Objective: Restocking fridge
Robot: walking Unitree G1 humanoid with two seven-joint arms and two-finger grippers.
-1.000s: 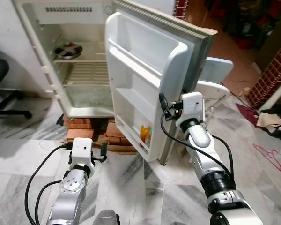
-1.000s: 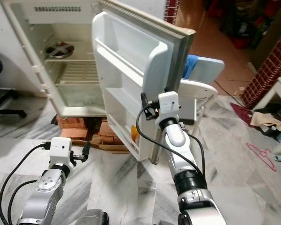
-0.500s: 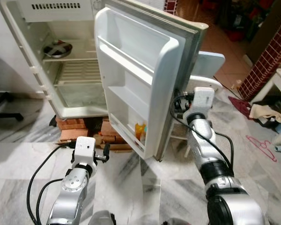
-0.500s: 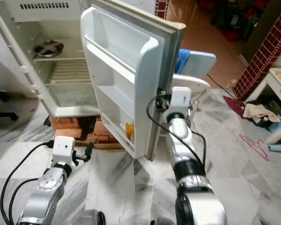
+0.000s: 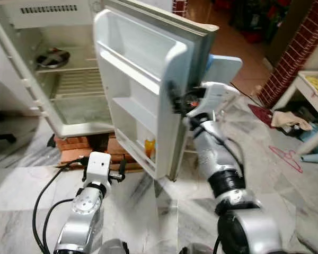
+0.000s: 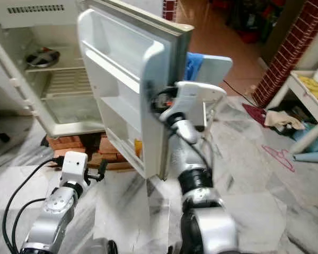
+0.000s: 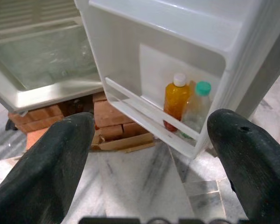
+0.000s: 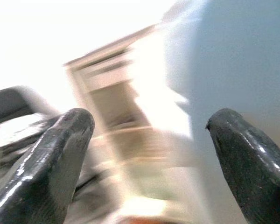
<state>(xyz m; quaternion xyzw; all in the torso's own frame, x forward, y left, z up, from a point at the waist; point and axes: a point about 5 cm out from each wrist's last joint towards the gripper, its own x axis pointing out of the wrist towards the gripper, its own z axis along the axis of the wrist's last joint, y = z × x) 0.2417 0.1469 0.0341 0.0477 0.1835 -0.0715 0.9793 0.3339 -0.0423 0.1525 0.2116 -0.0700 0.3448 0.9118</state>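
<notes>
At the frame's centre: the right gripper [image 5: 175, 100] sits against the free edge of the white fridge door [image 5: 143, 79], its black fingers [image 8: 46, 158] spread wide with nothing between them.
Step in hand: we judge that we are working the door by its edge, to set it for stocking.
Doing it well: we should keep contact on the door's edge, push along the hinge arc rather than straight ahead, and go gently so the bottles on the low door shelf do not topple.
Door shelf, lower centre: an orange bottle with a white cap [image 7: 176, 100] and a clear bottle with a green cap [image 7: 197, 109] stand upright, touching, below the right gripper.
Left gripper [image 5: 116, 172], lower left: held low near the floor, its fingers [image 7: 51, 158] wide apart and empty, facing those bottles but well apart from them.
Open white fridge cabinet [image 5: 21, 74], upper left: a round steel dish [image 5: 52, 58] rests on its upper shelf.
</notes>
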